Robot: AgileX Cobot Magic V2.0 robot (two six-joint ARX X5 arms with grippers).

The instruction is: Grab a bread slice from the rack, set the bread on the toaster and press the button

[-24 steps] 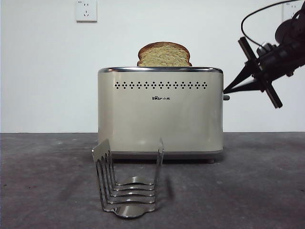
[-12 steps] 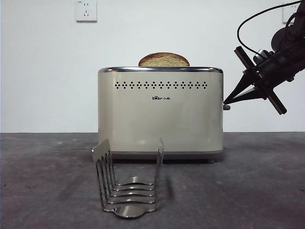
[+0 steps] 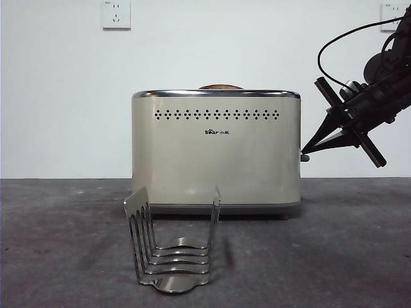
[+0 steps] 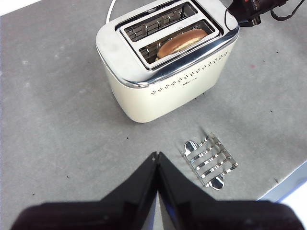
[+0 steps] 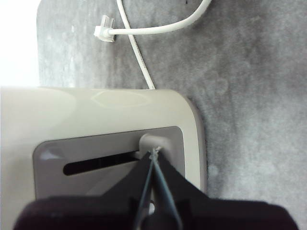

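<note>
One toaster has two slots; its one slice of bread sits sunk in the slot nearer the logo side, only the crust showing. The right gripper (jaws pressed together, holding nothing) touches the button. One empty rack stands before the toaster, apart. The left gripper, closed and empty, hangs above.

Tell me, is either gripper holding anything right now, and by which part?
Nothing is held. The right gripper, jaws shut, presses its tip on the button of the toaster. The left gripper hangs shut, apart from everything.
</note>
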